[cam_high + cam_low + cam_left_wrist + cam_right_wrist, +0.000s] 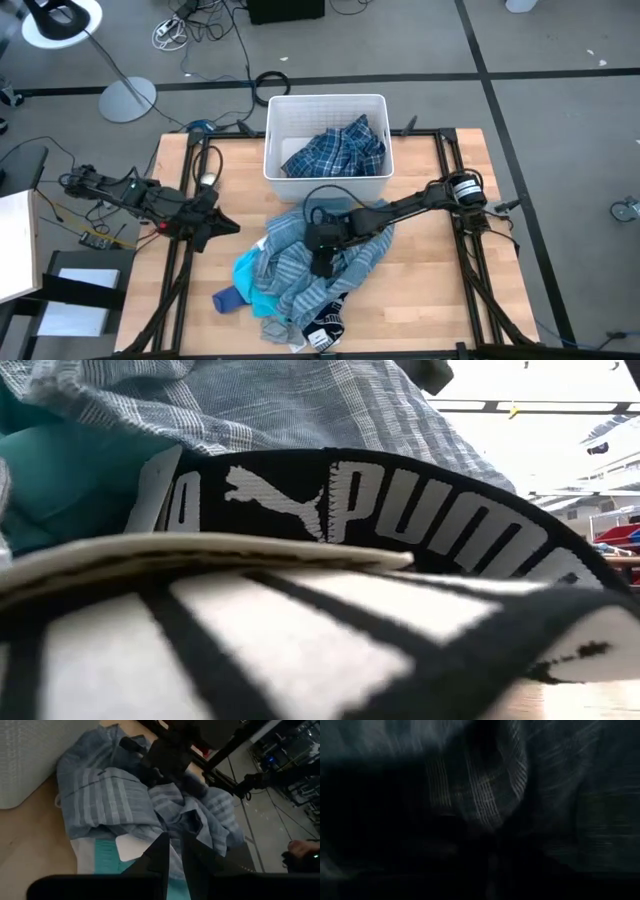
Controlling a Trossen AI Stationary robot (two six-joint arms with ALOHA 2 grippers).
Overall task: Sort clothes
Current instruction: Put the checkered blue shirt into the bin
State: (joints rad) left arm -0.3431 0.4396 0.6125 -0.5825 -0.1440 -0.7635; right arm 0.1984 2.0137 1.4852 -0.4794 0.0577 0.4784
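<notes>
R gripper is down in the clothes pile, pressed into the striped shirt near the pile's middle; its wrist view is filled w/ dark striped cloth right at the lens. Its fingers stand just a little apart; can't tell whether cloth is pinched btwn them.

Striped shirt spreads over most of the pile, centre of table, just in front of the bin. Turquoise top pokes out under its left edge; blue sock lies on the wood just left of that. Navy piece w/ white lettering sits at the pile's near edge, filling the low view. Plaid shirt lies inside the bin, apart from the pile.

L gripper hangs left of the pile, above the wood, holding nothing; fingers narrow, a slim gap btwn them, pointing toward the striped shirt.
</notes>
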